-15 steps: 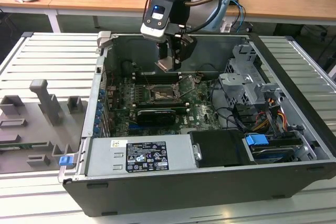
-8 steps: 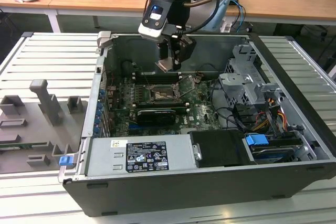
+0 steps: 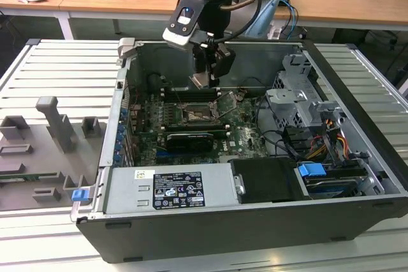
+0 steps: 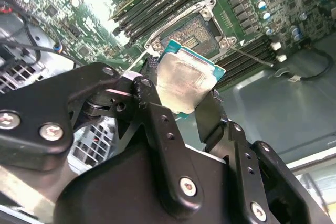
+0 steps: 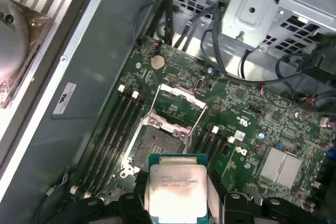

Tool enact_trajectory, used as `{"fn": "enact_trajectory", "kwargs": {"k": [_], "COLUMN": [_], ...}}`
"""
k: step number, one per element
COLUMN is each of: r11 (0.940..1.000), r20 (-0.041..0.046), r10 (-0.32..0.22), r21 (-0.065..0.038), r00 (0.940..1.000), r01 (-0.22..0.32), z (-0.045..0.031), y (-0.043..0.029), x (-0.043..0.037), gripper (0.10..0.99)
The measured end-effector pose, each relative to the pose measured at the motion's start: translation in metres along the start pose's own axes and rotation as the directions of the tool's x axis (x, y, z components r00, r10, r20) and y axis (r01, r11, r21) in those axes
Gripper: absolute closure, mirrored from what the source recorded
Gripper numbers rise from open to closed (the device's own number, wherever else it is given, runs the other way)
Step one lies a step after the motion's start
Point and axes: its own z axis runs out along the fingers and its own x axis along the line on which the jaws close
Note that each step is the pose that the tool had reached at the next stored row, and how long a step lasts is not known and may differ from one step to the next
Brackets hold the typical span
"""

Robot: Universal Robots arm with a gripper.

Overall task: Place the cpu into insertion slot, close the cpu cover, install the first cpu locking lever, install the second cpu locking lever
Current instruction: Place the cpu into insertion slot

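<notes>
Cpu (image 5: 177,192) held between the black jaws, which are clenched on two opposite edges of the chip (its pale metal face shows in both wrist views). In the exterior view the cpu (image 3: 200,81) hangs above the insertion slot (image 3: 194,116), apart from it and not yet seated. The slot's dark socket (image 5: 152,144) lies bare on the green circuit board (image 5: 247,129). The cpu cover (image 5: 181,94) stands raised on the slot's side toward the exterior view's right. The board sits inside an open computer case (image 3: 191,234), which rests on a grey ribbed surface (image 3: 57,68).
</notes>
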Motion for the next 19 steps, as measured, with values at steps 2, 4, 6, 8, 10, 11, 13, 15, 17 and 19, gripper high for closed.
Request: {"fn": "enact_trajectory", "kwargs": {"k": [2, 4, 6, 8, 10, 11, 13, 15, 17, 19], "r11": [0.9984, 0.9916, 0.9863, 0.9761, 0.967, 0.9641, 0.9588, 0.9575, 0.9575, 0.9574], "r20": [0.0049, 0.0112, 0.0141, 0.0186, 0.0217, 0.0225, 0.0241, 0.026, 0.0261, 0.0266], "r10": [0.056, 0.129, 0.165, 0.218, 0.255, 0.266, 0.284, 0.288, 0.289, 0.289], "r21": [-0.001, -0.003, -0.005, -0.007, -0.008, -0.009, -0.009, -0.009, -0.009, -0.009], "r00": [0.9984, 0.9916, 0.9862, 0.9759, 0.9667, 0.9638, 0.9585, 0.9572, 0.9571, 0.957], "r01": [-0.056, -0.129, -0.165, -0.217, -0.255, -0.266, -0.284, -0.288, -0.288, -0.289], "z": [0.0018, 0.0047, 0.0067, 0.0101, 0.013, 0.0144, 0.0196, 0.0237, 0.028, 0.0322], "y": [-0.0002, -0.0004, -0.0006, -0.0009, -0.0011, -0.0012, -0.0019, -0.0021, -0.0025, -0.0029], "x": [0.0, -0.0001, -0.0002, -0.0002, -0.0002, -0.0001, 0.0008, 0.0013, 0.0012, 0.0012], "gripper": [0.557, 0.557, 0.557, 0.557, 0.557, 0.557, 0.557, 0.557, 0.557, 0.557]}}
